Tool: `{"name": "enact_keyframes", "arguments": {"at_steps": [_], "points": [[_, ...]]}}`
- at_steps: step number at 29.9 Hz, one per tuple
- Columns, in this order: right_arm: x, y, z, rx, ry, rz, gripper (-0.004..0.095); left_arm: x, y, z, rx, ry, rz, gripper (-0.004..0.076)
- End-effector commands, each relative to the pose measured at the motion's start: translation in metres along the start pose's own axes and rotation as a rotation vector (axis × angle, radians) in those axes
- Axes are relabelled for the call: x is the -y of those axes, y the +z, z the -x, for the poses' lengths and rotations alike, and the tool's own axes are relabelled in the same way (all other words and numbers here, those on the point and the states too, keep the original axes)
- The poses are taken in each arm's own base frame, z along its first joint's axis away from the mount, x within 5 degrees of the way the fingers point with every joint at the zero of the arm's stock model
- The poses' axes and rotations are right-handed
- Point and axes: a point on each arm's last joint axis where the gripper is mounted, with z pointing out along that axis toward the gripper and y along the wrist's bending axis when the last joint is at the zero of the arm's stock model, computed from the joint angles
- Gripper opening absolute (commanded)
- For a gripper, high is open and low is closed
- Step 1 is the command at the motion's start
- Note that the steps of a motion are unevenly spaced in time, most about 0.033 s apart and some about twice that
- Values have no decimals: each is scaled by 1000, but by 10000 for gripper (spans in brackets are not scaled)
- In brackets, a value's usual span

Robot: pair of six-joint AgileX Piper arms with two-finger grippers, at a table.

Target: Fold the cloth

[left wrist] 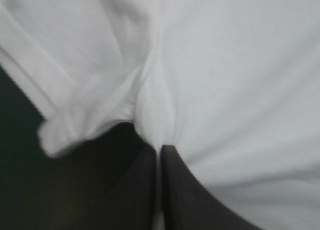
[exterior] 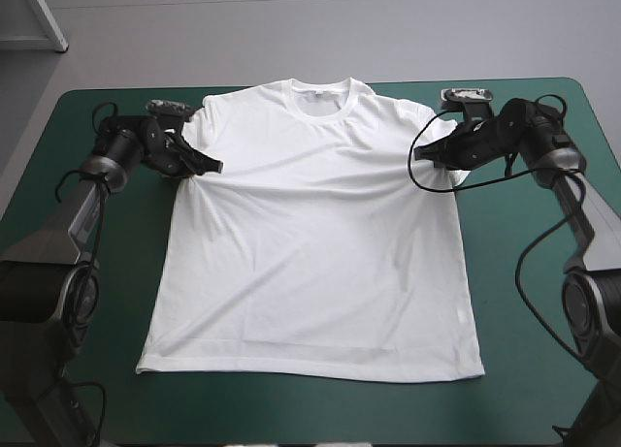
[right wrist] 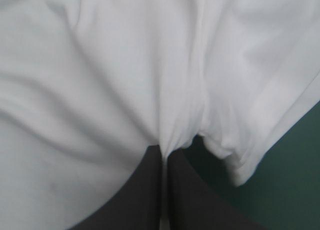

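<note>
The white T-shirt [exterior: 310, 234] is held up off the desk by its upper part, its lower part still spread on the desk [exterior: 543, 369], with its collar [exterior: 320, 90] toward 12 o'clock, near the far edge, and its hem [exterior: 310, 367] toward 6 o'clock, near the close edge. It fills the middle of the teal-green cover [exterior: 116, 302], and bare cover shows on both sides. The left pincer [exterior: 209, 166] reaches in from 9 o'clock and meets the shirt at about 10 o'clock, just where the sleeve at 9 o'clock [exterior: 199, 117] joins the body. The right pincer [exterior: 422, 154] reaches in from 3 o'clock and meets the shirt at about 2 o'clock, at the same place under the sleeve at 3 o'clock [exterior: 427, 117]. In the left wrist view the two black fingers [left wrist: 185, 195] stand almost together in one pointed arch, and a thin pleat of white cloth is caught between their tips, so this pincer is clamped on the T-shirt. Ahead of the tips the cloth gathers into a narrow raised fold, and the sleeve lies just beside it with its edge curled over the cover. The right wrist view shows the same: the fingers are pressed on a pinch of cloth, creases spread from the grip, and the sleeve edge lies beside the pincer over the cover. In the high view soft wrinkles run across the chest between the two grips, while the lower half lies smoother.
</note>
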Motion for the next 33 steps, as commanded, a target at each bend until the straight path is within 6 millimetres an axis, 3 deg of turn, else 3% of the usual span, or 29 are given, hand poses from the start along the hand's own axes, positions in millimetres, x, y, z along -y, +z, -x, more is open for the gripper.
{"name": "enact_keyframes", "arguments": {"at_steps": [1,12,17,21,26,30,33], "points": [[-15,-67,19,211,-76,-44,-17,-2,-81,30,222,22,68,21],[-48,-185,41,574,-154,-52,-18,-1,-232,61,578,46,142,21],[-59,-223,58,702,-187,-50,-17,-2,-277,67,704,60,190,21],[-61,-234,72,787,-198,-55,-18,-2,-287,71,781,88,207,21],[-55,-219,104,954,-163,-36,-17,-4,-287,90,975,99,238,21],[-52,-211,127,1063,-160,-24,-18,-6,-275,106,1087,110,256,21],[-49,-202,139,1081,-172,-23,-18,-9,-254,116,1078,137,285,21]]}}
